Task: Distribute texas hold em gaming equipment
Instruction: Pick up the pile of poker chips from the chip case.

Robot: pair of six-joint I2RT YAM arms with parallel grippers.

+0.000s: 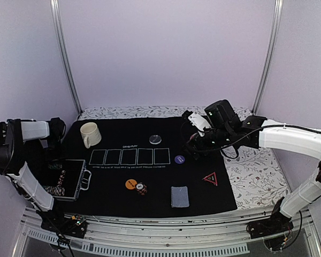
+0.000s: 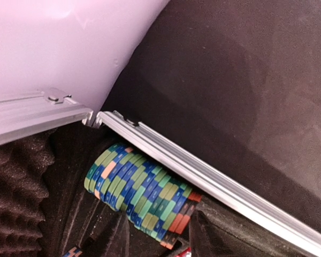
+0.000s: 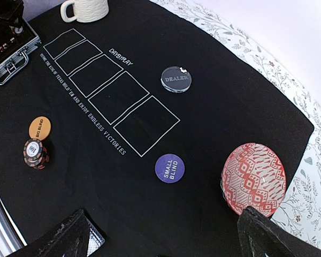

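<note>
The black mat (image 1: pixel 112 201) holds an orange disc (image 1: pixel 130 184) (image 3: pixel 39 128) with a short stack of striped chips (image 1: pixel 141 188) (image 3: pixel 36 153) beside it. Also on it are a purple disc (image 1: pixel 179 159) (image 3: pixel 170 168), a black dealer disc (image 1: pixel 155 139) (image 3: pixel 176 79), a red-edged triangle marker (image 1: pixel 210 178) and a deck of cards (image 1: pixel 180 196). My right gripper (image 1: pixel 195 140) (image 3: pixel 171 241) hovers open above the purple disc, holding nothing. The left arm reaches into the open case (image 1: pixel 64 179). Its wrist view shows a row of green and blue chips (image 2: pixel 139 187) and both fingertips.
A cream mug (image 1: pixel 90 134) (image 3: pixel 88 8) stands at the mat's far left. The red patterned bowl (image 3: pixel 254 176) sits close to my right gripper's right finger (image 3: pixel 273 235). The case's aluminium rim (image 2: pixel 214 182) runs past the chips. A floral cloth (image 1: pixel 257 176) lies right of the mat.
</note>
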